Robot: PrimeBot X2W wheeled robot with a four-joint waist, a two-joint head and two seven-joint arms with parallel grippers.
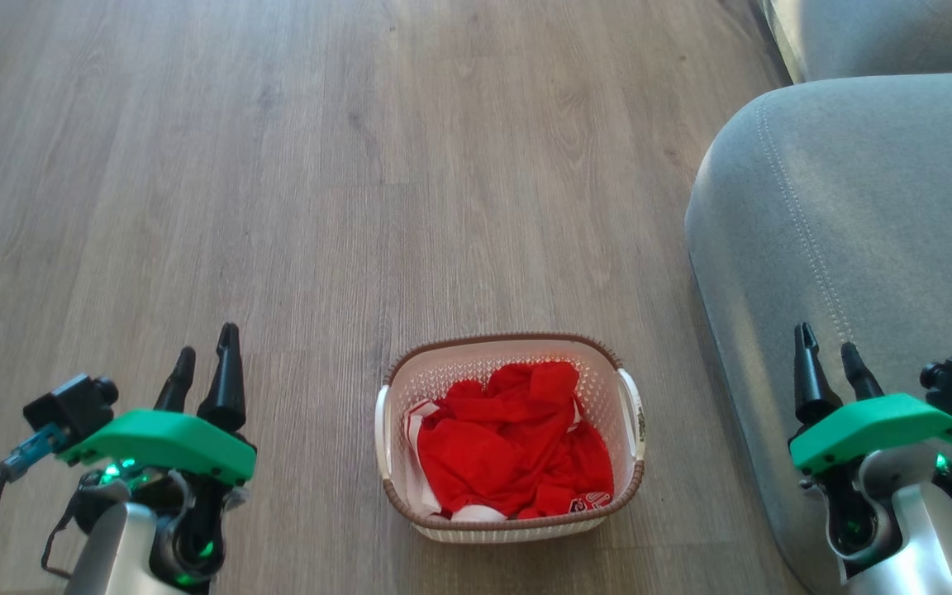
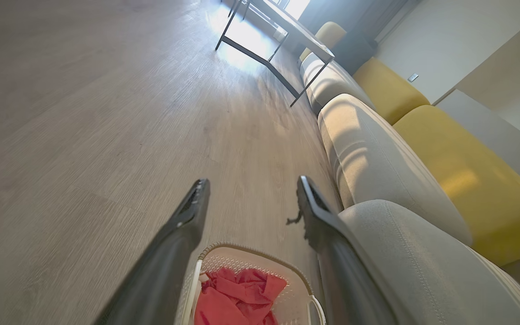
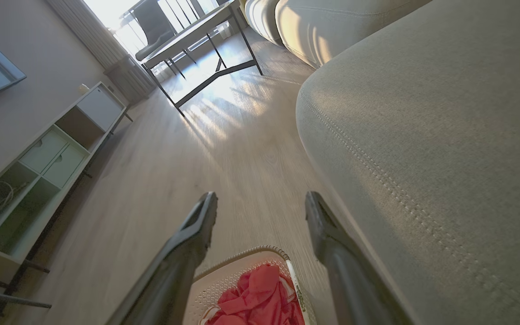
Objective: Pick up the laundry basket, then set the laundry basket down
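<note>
Both grippers, left (image 1: 205,355) and right (image 1: 830,351), hover with fingers parted, holding nothing. Laundry basket (image 1: 509,512) sits on the floor (image 1: 278,165) between them, beside the sofa (image 1: 856,248). Risk: right arm snagging the sofa; uneven handle grasp tipping the clothing (image 1: 513,442).

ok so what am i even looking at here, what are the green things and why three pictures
It is a two-armed robot. The head camera looks down at a wood floor. The green pieces are wrist covers; the dark prongs above them are the left gripper and right gripper, both open and holding nothing. Between them, on the floor, sits the laundry basket with red clothing inside. A grey sofa stands to the right. The other two pictures come from cameras on each wrist, looking along that gripper's fingers.
</note>
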